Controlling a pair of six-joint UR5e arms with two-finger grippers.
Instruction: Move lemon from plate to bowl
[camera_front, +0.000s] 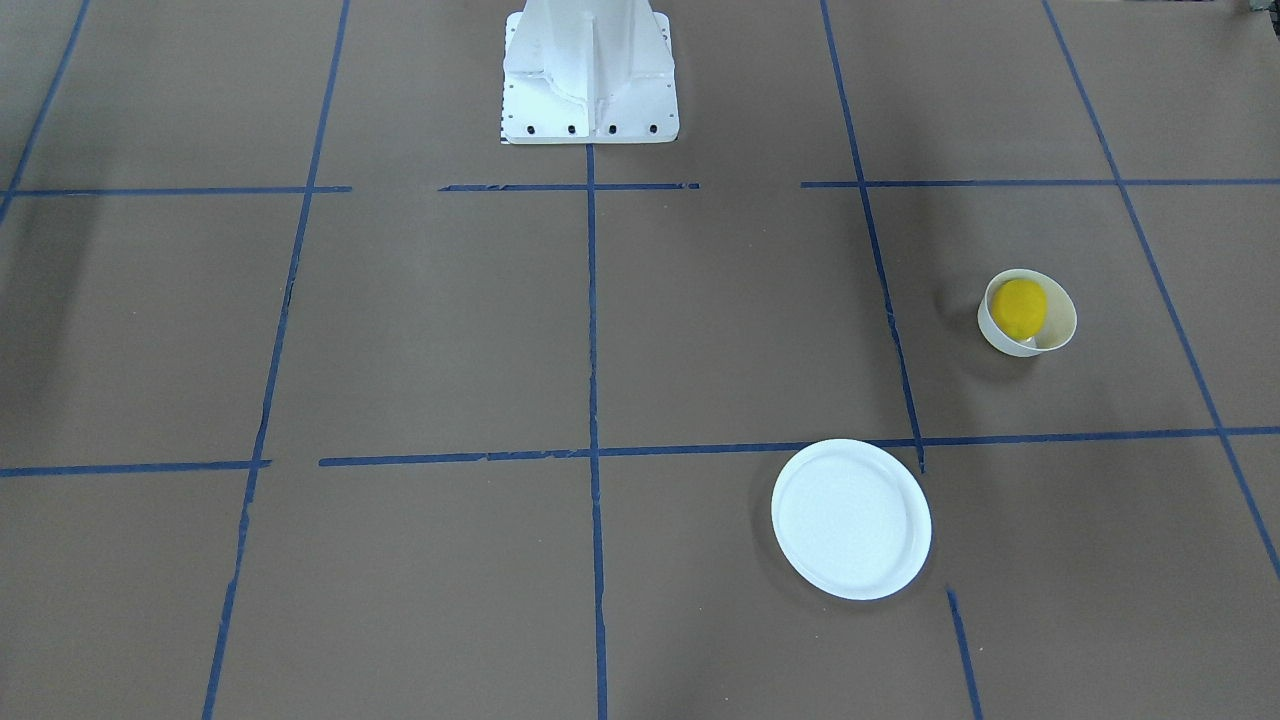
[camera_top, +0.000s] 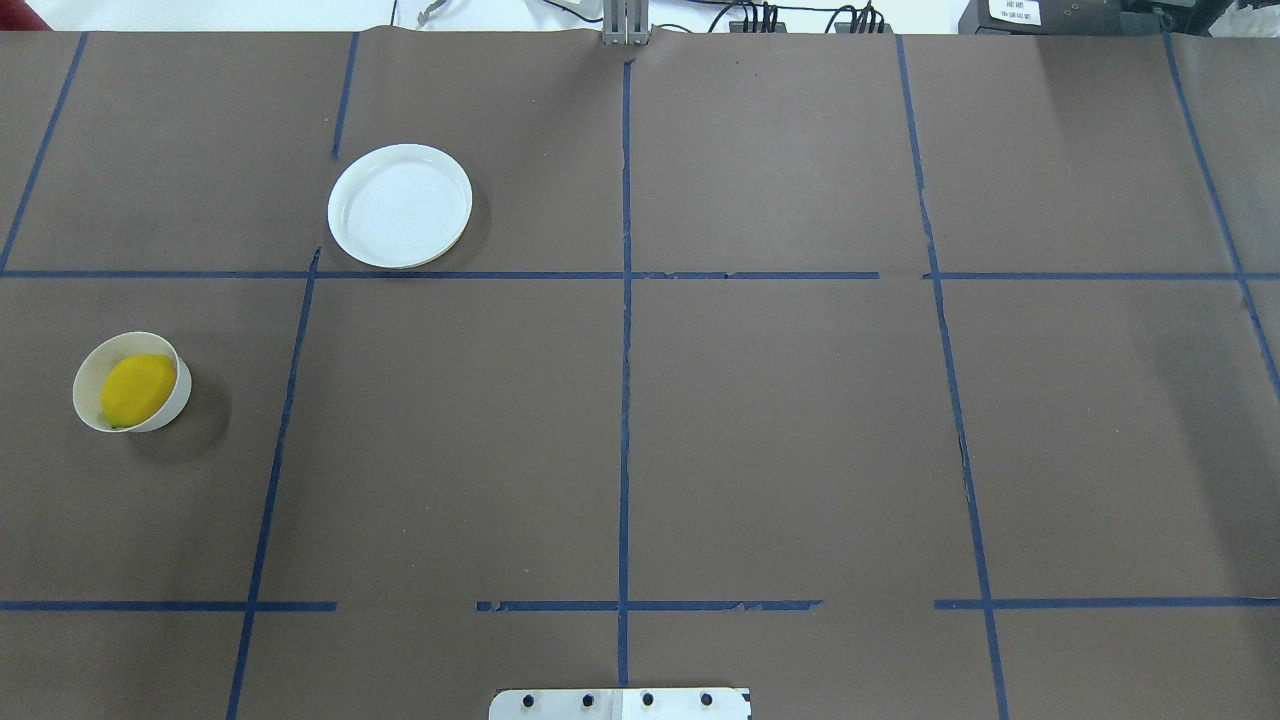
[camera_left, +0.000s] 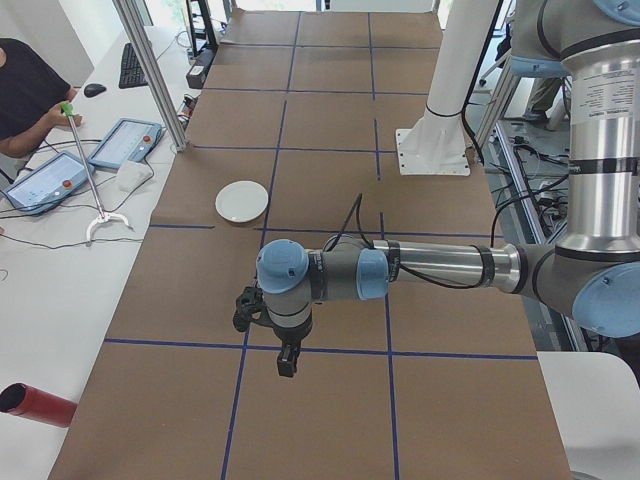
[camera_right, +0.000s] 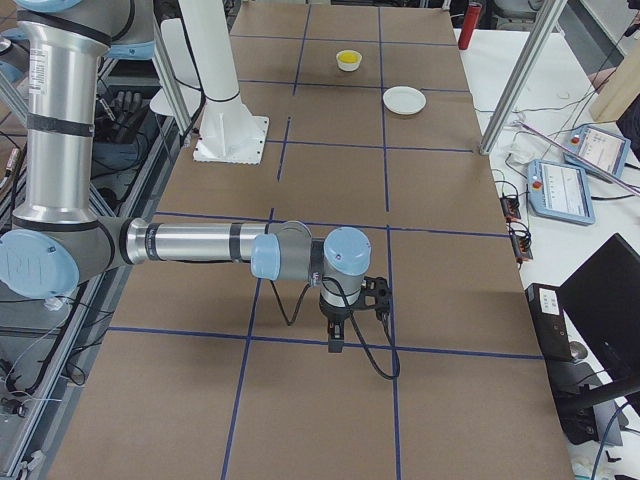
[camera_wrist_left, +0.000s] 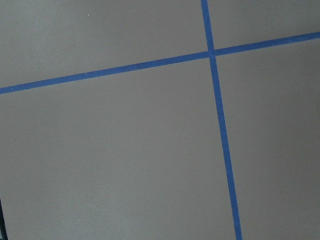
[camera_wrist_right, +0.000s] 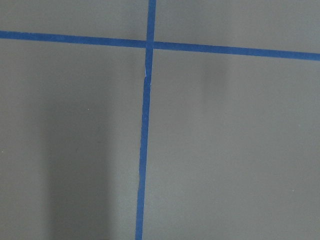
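Note:
The yellow lemon (camera_front: 1018, 307) lies inside the small white bowl (camera_front: 1062, 332), which stands upright. In the overhead view the lemon (camera_top: 137, 388) and bowl (camera_top: 178, 392) are at the far left. The white plate (camera_front: 850, 520) is empty; in the overhead view the plate (camera_top: 400, 205) sits farther back, apart from the bowl. My left gripper (camera_left: 286, 368) shows only in the exterior left view, pointing down above the table. My right gripper (camera_right: 335, 344) shows only in the exterior right view. I cannot tell whether either is open or shut.
The table is covered in brown paper with a grid of blue tape lines (camera_top: 625, 400). The white robot base (camera_front: 590, 75) stands at the table's edge. Both wrist views show only paper and tape. An operator's desk with tablets (camera_left: 125, 143) runs along the far side.

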